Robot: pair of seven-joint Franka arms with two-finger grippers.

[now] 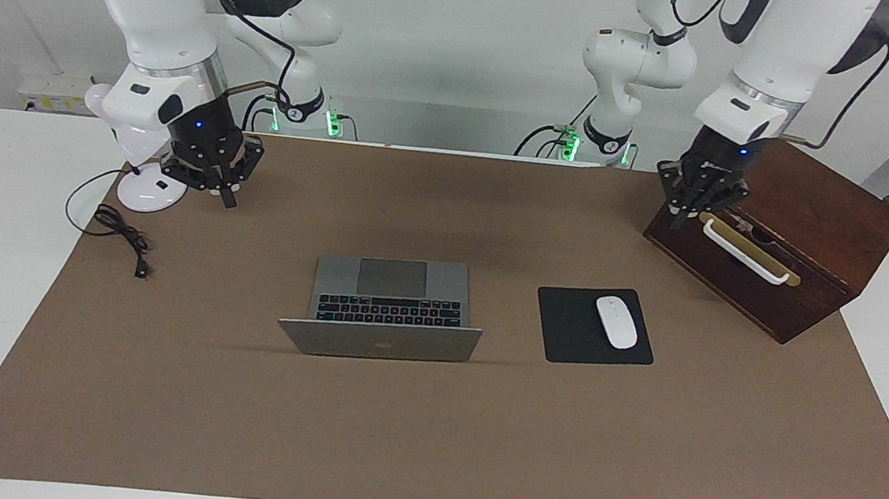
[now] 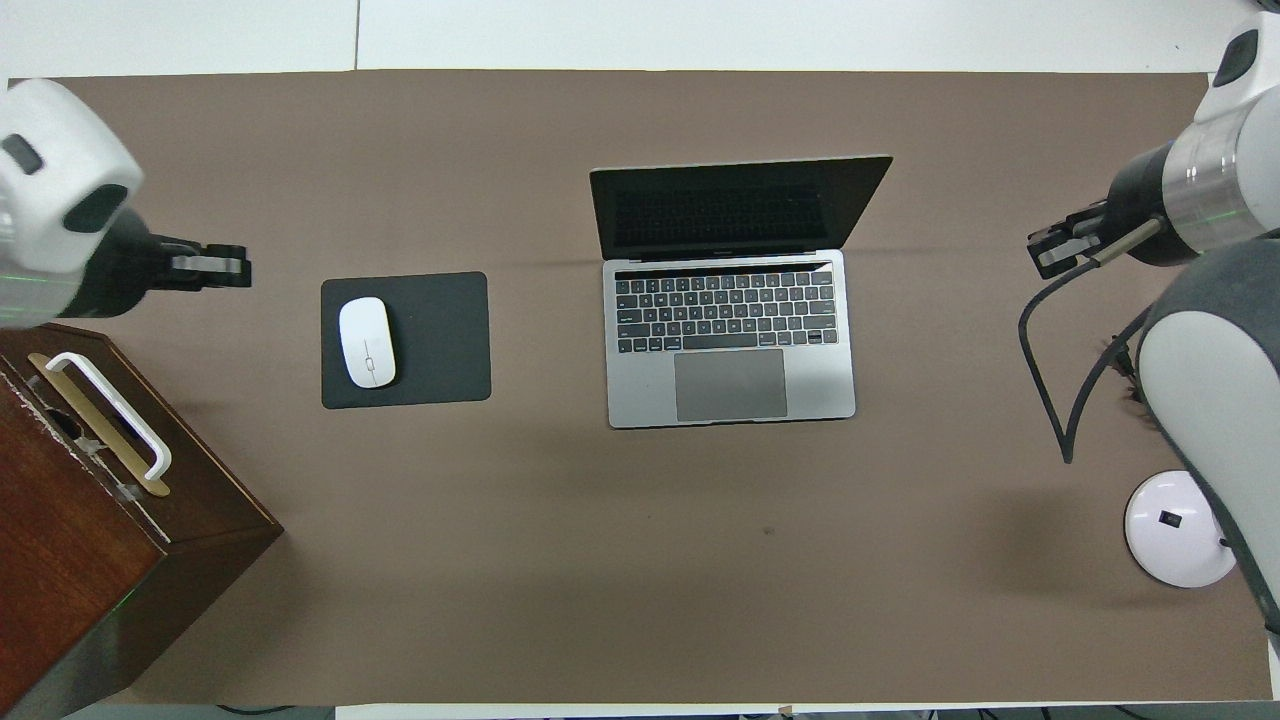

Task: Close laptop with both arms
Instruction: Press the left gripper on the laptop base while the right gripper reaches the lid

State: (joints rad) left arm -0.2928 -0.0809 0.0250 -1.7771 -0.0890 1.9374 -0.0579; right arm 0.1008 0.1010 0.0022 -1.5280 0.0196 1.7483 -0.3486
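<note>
Laptop, slim silver-grey metal with black keys: you see it open mid-mat, long axis running between the arms' ends, trackpad toward the robots, lid raised on the edge farthest from them. Beside it lies your black mouse pad with white mouse. Left gripper, fingertips together, hangs over the mat beside the brown wooden box; right gripper, likewise clenched on nothing, hangs beside the white round lamp base.

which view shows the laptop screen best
The overhead view: the laptop faces that camera, so its dark screen and keyboard show whole. The facing view gives only the lid's back and the keyboard.
</note>
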